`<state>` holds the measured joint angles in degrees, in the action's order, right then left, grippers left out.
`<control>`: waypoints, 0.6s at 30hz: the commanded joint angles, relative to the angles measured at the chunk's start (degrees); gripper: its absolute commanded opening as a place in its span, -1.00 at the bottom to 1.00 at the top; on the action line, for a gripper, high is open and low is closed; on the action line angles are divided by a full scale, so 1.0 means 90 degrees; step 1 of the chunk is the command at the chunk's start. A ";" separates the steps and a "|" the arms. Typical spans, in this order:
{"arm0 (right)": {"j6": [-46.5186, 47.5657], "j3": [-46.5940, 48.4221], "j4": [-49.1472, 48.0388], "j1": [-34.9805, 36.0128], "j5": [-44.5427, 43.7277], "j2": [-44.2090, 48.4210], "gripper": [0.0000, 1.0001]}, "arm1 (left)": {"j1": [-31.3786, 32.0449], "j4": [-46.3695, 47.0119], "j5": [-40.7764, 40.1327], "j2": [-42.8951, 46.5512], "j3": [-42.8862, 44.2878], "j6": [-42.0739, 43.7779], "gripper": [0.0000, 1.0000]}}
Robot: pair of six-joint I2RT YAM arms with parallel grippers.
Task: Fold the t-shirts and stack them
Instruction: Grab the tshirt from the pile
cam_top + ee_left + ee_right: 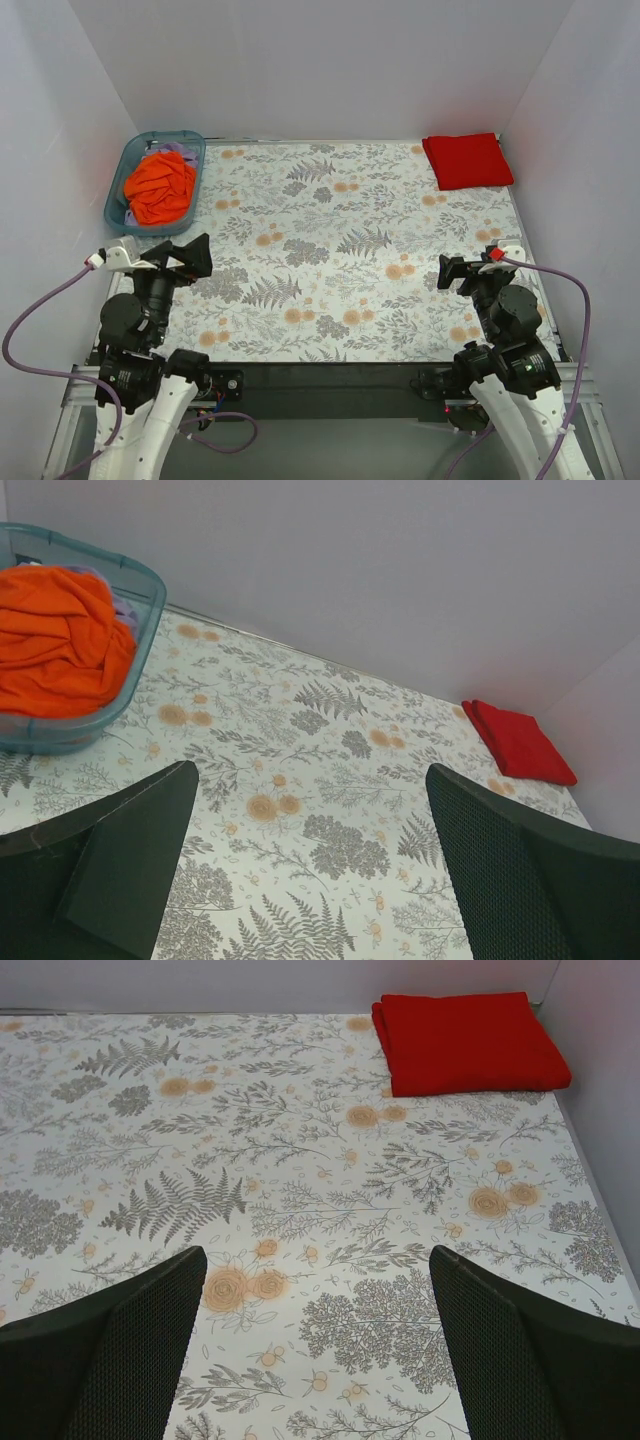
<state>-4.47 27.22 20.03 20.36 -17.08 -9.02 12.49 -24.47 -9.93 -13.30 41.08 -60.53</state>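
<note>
A bright orange t-shirt (160,188) (55,640) lies crumpled in a teal basket (121,178) (150,585) at the table's back left. A deeper red t-shirt (466,160) (520,742) (465,1040) lies folded flat at the back right corner. My left gripper (190,258) (312,865) hovers near the front left, open and empty, well short of the basket. Near the front right my right gripper (452,272) (318,1345) is also open and empty, the red t-shirt far ahead of it.
A floral cloth (330,250) covers the table. White walls (320,60) close in the back and both sides. A bit of lilac cloth (178,150) shows behind the orange t-shirt in the basket. Purple cables (30,330) loop beside each arm.
</note>
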 commanded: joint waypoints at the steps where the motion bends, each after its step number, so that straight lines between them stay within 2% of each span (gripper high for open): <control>1: 0.0028 0.0208 -0.0097 0.0013 -0.0153 -0.0053 0.97 | -0.0040 -0.0104 -0.0078 -0.0270 0.0094 -0.0178 0.96; 8: -0.0070 0.0110 -0.0068 0.0013 0.0052 -0.0150 0.97 | -0.0040 0.0033 -0.0653 -0.1265 0.0171 -0.0608 0.96; 14: -0.0128 0.0052 -0.0087 0.0013 0.0501 -0.0112 0.97 | -0.0040 0.0053 -0.1064 -0.3178 0.0678 -0.1008 0.96; 18: -0.0167 -0.0026 -0.0116 0.0004 0.0667 0.0025 0.97 | -0.0060 -0.0171 -0.1346 -0.4759 0.1750 -0.1126 0.96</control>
<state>-5.19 27.22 20.47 20.36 -13.15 -9.91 12.47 -24.97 -18.15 -49.25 49.84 -68.93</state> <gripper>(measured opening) 0.984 0.981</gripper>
